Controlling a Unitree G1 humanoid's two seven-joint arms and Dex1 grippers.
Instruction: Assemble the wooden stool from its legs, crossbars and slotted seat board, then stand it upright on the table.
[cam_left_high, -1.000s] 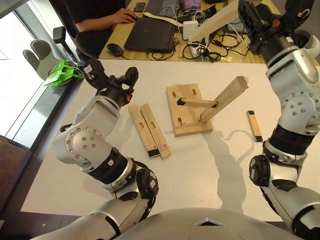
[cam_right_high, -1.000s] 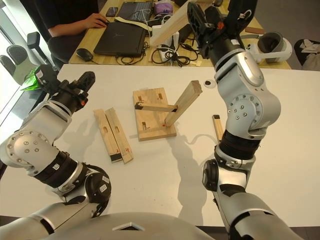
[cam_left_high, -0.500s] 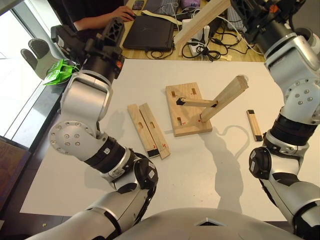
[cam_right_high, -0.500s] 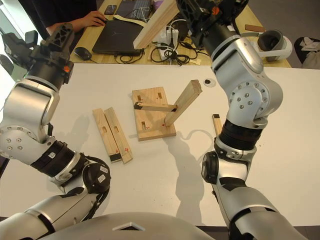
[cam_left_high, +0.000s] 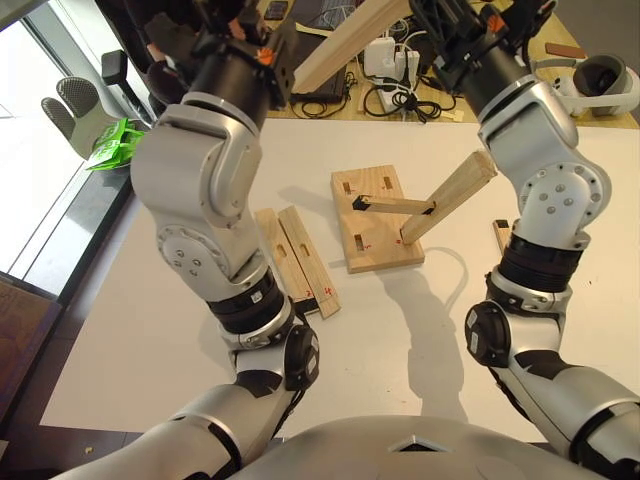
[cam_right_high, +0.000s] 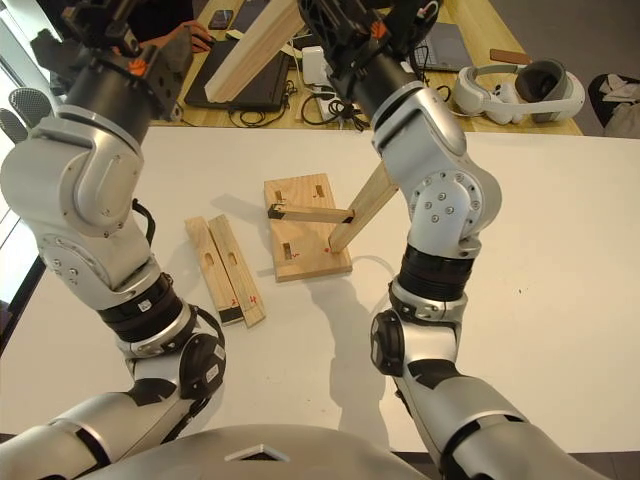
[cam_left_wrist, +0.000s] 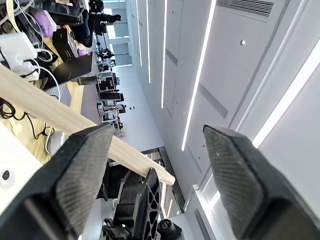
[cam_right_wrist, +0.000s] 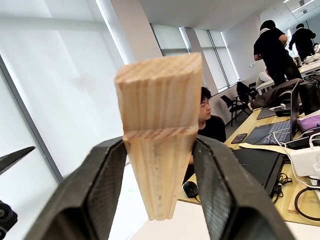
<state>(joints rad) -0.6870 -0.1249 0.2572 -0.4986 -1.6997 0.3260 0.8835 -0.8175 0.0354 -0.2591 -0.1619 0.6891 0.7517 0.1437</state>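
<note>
Right pincer (cam_right_wrist: 159, 165): clamped on a wooden leg (cam_left_high: 345, 45), pads on two opposite faces. It is raised high over the far edge of the table (cam_right_high: 560, 250).
Held leg: long pale square bar, slanting up to the right. Its free end points left, toward the left pincer (cam_left_wrist: 157, 145).
Left pincer: raised high at far left, pads spread wide, nothing between them. It is apart from the held leg, whose free end is near it.
Seat board (cam_left_high: 385, 255): flat on the table at centre, slots showing in its top face.
Standing leg (cam_left_high: 450, 195): lower end on the near right part of the seat board, tilted up and to the right.
Crossbar (cam_left_high: 395, 206): thin bar joined to the standing leg partway up and running left over the board, with a dark tip at its left end. Can't tell if that end touches the board.
Loose legs: two, (cam_left_high: 280, 255) and (cam_left_high: 310, 260), flat on the table left of the board. They lie side by side and touching, slots up, only the left one with a dark end on the near side.
Short piece (cam_left_high: 499, 235): on the table right of the board, mostly hidden by the right arm.
Second table (cam_right_high: 500, 120): wooden, beyond the white one, with cables (cam_left_high: 420, 100) and a headset (cam_right_high: 520, 90) on it.
</note>
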